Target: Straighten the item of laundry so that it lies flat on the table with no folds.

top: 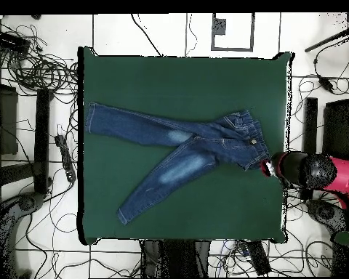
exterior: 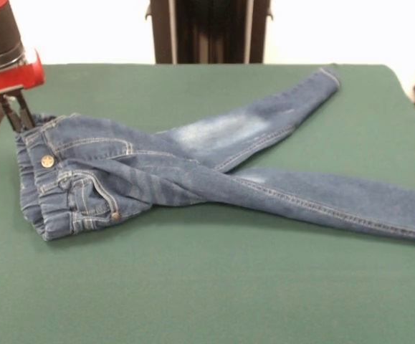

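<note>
One pair of jeans (exterior: 193,172) lies on the green table (exterior: 207,287), waistband at the table's edge by the arm, its two legs spreading apart from the crotch. One brass button (exterior: 47,161) shows at the waist, with one small rivet at the pocket; no label or writing can be read. The gripper (exterior: 17,115) sits right at the waistband corner; whether it's clamped on the denim can't be told.

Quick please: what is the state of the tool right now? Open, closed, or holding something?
Tool: at the waistband corner of the jeans; whether it is open, closed or gripping cannot be told.
</note>
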Robot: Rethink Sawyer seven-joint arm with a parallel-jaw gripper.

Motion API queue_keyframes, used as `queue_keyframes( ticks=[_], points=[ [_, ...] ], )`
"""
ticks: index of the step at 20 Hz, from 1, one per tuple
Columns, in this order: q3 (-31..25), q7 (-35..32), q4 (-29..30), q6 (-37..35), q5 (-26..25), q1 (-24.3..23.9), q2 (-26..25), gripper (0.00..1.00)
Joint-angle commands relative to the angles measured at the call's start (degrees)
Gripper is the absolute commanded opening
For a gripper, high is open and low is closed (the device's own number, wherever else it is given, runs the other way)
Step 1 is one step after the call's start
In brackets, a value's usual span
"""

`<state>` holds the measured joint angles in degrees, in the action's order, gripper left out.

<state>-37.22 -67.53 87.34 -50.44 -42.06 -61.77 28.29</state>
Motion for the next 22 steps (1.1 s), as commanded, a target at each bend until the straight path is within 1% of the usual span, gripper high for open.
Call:
queue_keyframes(
  ticks=[1, 2, 5, 10, 18, 22],
  points=[
    [-1.16, 9.32, -1.46, -0.53, -0.89, 2.70, -4.11, 0.00],
    [-0.70, 7.47, -1.50, 0.91, -1.35, 3.16, -4.42, 0.00],
    [0.19, 1.86, -2.35, 2.75, -0.69, 4.73, -4.62, 0.00],
    [0.62, -6.53, -3.89, 3.73, 3.09, 7.13, -3.52, 0.00],
    [0.70, -7.35, -4.61, 4.25, 7.46, 7.00, -3.15, 0.00],
    [0.76, -7.94, -6.22, 4.39, 9.50, 7.13, -3.39, 0.00]
  ],
)
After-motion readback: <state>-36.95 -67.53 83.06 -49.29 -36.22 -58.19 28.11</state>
